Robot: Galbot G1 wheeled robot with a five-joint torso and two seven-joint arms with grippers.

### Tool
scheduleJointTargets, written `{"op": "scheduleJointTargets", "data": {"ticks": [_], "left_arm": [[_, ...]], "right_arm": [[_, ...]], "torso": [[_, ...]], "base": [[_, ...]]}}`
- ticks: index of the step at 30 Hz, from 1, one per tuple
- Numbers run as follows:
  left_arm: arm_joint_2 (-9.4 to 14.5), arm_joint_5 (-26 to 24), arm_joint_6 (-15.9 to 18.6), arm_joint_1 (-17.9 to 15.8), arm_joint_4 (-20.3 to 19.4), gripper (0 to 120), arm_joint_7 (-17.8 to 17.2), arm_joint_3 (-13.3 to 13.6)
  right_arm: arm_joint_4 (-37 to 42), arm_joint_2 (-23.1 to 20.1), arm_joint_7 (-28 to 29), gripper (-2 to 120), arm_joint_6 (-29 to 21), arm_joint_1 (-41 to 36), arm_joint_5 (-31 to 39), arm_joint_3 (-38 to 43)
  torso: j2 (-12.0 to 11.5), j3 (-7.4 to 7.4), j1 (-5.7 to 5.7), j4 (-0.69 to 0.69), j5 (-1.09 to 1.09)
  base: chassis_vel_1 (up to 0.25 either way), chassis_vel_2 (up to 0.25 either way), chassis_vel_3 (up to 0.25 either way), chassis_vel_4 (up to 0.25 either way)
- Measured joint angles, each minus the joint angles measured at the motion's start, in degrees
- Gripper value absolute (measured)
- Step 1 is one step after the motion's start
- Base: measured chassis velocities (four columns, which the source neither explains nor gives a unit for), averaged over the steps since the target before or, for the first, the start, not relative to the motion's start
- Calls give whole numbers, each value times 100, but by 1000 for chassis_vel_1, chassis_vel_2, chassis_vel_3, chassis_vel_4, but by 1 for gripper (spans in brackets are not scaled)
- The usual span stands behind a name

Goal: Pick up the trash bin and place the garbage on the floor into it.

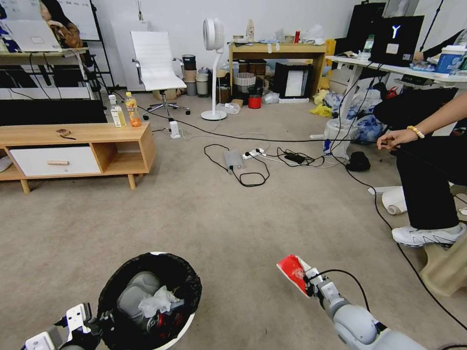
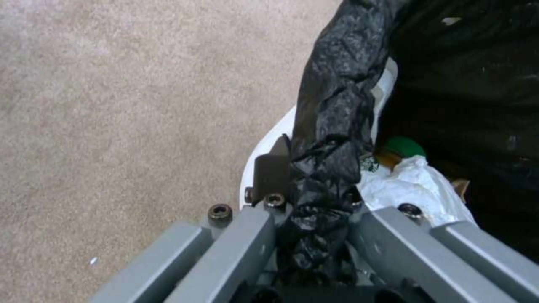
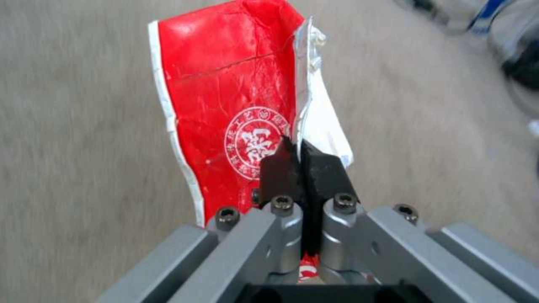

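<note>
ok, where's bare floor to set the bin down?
Free: carpet between the trash bin held by the left gripper and the red packet in the right gripper; also the stretch toward the wooden cabinet. Crowded: cables and power strip mid-floor, and a person's shoe to the right.

Beige carpet floor (image 1: 219,218): cables (image 1: 243,170), power strip (image 1: 254,154), fan (image 1: 214,68) base.

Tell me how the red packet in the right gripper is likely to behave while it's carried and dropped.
The red packet, pinched by the right gripper, is thin, creased film, so probably floppy and very light. Torn along one edge, it may rip further under a tug. Released, it would likely flutter rather than drop straight.
</note>
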Motion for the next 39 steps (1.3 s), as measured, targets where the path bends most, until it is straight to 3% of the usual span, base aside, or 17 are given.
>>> {"op": "scheduleJointTargets", "data": {"ticks": [13, 16, 18, 20, 28, 39], "left_arm": [[-1, -176, 46, 88, -279, 1, -106, -75], [48, -296, 49, 87, -359, 1, -173, -101], [48, -296, 49, 87, -359, 1, -173, -101], [99, -481, 52, 99, -464, 1, -246, -138], [155, -621, 54, 158, -641, 1, -295, -155], [198, -620, 55, 127, -635, 1, -300, -36]], "right_arm": [[1829, -415, 260, 0, -177, 589, 499, 208], [2556, -420, 400, 0, -308, 959, 903, 109], [2556, -420, 400, 0, -308, 959, 903, 109], [3135, -303, 564, 0, -347, 1414, 1426, -124], [3790, 42, 680, 0, -398, 2020, 2412, -449], [3968, 144, 455, 0, -206, 2289, 3084, -797]], "torso": [[0, 0, 0, 2, -1], [0, 0, 0, 1, -1], [0, 0, 0, 1, -1], [0, 0, 0, 1, -1], [0, 0, 0, 1, 0], [0, 0, 0, -1, 0]], "base": [[0, 0, 0, 0], [0, 0, 0, 0], [0, 0, 0, 0], [0, 0, 0, 0], [0, 0, 0, 0], [0, 0, 0, 0]]}}
